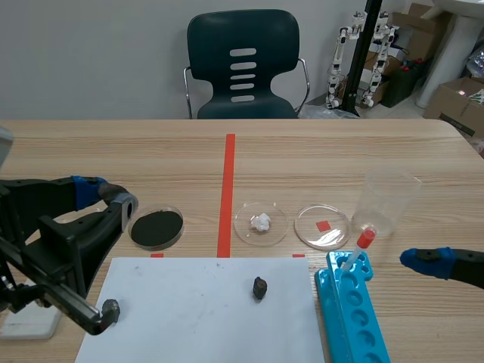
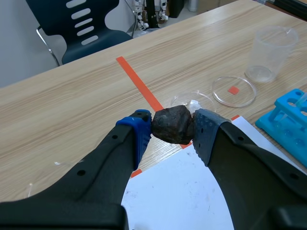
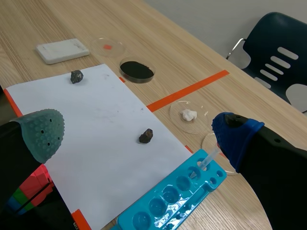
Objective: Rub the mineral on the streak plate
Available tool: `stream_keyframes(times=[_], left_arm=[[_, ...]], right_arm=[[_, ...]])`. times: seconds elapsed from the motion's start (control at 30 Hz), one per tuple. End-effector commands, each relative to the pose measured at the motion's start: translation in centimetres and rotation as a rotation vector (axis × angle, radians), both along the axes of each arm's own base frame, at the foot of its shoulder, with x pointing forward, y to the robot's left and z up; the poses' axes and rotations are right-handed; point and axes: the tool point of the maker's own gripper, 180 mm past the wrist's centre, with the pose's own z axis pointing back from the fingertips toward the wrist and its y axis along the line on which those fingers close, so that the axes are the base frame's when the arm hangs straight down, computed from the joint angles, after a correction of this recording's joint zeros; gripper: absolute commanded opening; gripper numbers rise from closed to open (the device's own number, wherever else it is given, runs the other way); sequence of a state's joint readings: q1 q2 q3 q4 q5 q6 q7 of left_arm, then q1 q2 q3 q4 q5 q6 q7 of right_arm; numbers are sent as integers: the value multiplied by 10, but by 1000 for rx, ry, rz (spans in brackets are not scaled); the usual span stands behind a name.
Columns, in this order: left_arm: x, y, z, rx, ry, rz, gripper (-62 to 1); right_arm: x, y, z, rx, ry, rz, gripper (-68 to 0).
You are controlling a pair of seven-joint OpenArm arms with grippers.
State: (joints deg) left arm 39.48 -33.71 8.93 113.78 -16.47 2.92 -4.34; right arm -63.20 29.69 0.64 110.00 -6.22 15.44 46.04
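Note:
In the left wrist view a dark brown mineral [image 2: 172, 124] is pressed between the pads of my left gripper [image 2: 172, 132], held above the table near the white paper's [image 2: 182, 191] corner. In the scene view that gripper [image 1: 107, 197] hangs at the left, and I can see the stone in it. The white streak plate [image 3: 62, 50] lies to the left of the paper; in the scene view the streak plate [image 1: 32, 324] is partly behind the left arm. My right gripper [image 3: 136, 136] is open to the right of the paper and holds nothing. Its blue fingertip [image 1: 425, 261] shows at the right.
Two loose minerals lie on the paper [image 1: 197, 310]: one [image 1: 259, 287] in the middle, one [image 1: 111, 308] at its left edge. Behind it stand a dish of black powder [image 1: 156, 228], a dish with a white lump [image 1: 261, 223], an empty dish [image 1: 322, 226] and a clear beaker [image 1: 386, 200]. A blue tube rack [image 1: 352, 314] holds a dropper [image 1: 358, 248].

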Motion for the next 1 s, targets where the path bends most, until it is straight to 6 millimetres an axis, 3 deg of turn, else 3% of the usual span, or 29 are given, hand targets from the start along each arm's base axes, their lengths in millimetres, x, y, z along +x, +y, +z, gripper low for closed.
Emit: stream_keyframes(times=[0.0, 0.97], left_arm=[[3, -2, 11, -23, -32, 11, -477], [3, -5, 14, 30, -82, 1, -477]], right_arm=[[3, 1, 7, 16, -23, 2, -22], [3, 1, 7, 16, -23, 2, -22]])
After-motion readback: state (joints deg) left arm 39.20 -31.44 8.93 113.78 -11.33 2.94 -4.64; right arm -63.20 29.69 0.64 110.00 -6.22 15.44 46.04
